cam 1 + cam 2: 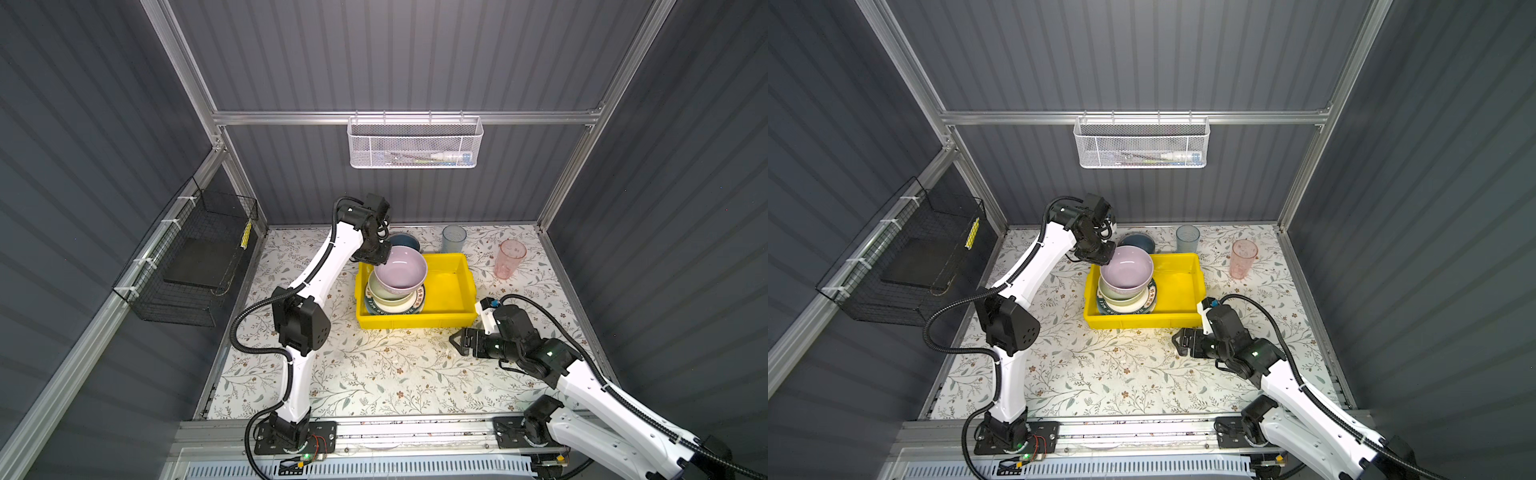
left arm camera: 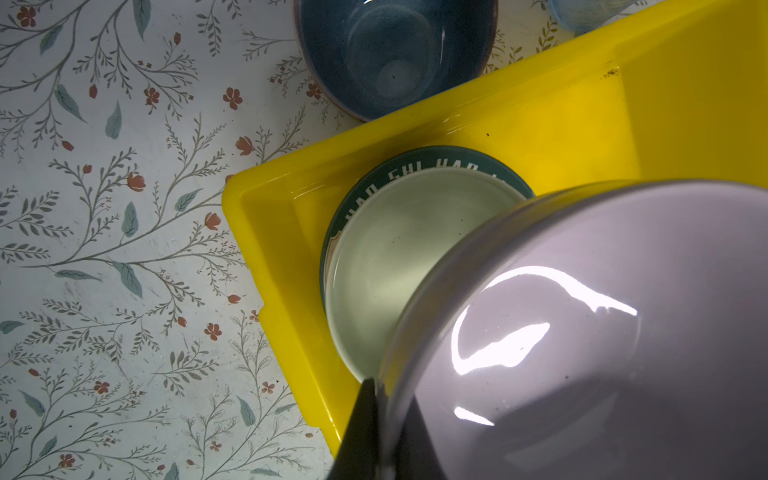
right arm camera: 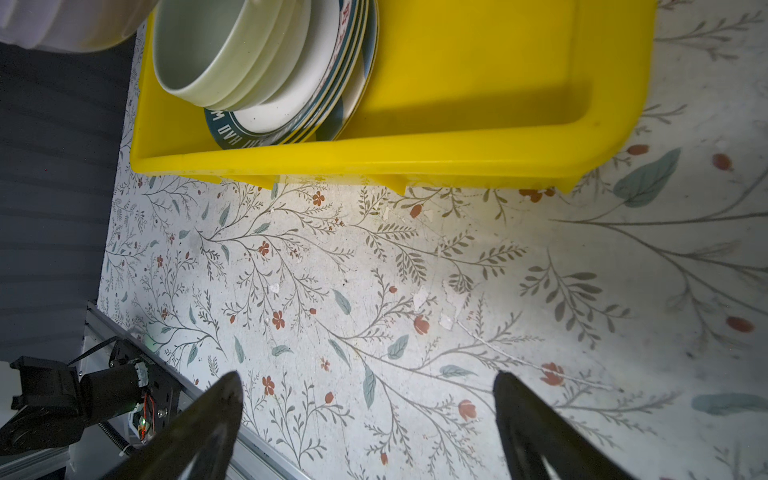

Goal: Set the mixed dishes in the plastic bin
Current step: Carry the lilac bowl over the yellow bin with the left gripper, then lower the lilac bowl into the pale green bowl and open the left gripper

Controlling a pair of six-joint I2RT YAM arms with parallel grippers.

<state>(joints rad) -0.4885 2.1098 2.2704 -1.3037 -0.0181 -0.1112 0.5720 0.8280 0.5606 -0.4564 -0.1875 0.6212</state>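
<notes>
The yellow plastic bin (image 1: 451, 284) (image 1: 1177, 282) stands mid-table. In its left part a pale green bowl (image 1: 384, 296) (image 2: 382, 266) (image 3: 208, 50) rests on stacked plates (image 1: 417, 305), and the upper plate's dark rim is lettered (image 2: 374, 178) (image 3: 232, 129). My left gripper (image 1: 376, 255) (image 2: 386, 399) is shut on the rim of a lilac bowl (image 1: 400, 268) (image 1: 1126, 266) (image 2: 582, 332), which hangs just above the green bowl. Behind the bin are a blue bowl (image 1: 405, 241) (image 2: 395, 54) and a blue tumbler (image 1: 454, 239), and to its right a pink tumbler (image 1: 509, 259). My right gripper (image 1: 455, 343) (image 3: 365, 386) is open over the bare cloth in front of the bin.
A white mesh basket (image 1: 411, 143) hangs on the back wall and a black wire basket (image 1: 195, 257) on the left wall. An aluminium rail (image 1: 374, 428) runs along the table's front edge, carrying both arm bases.
</notes>
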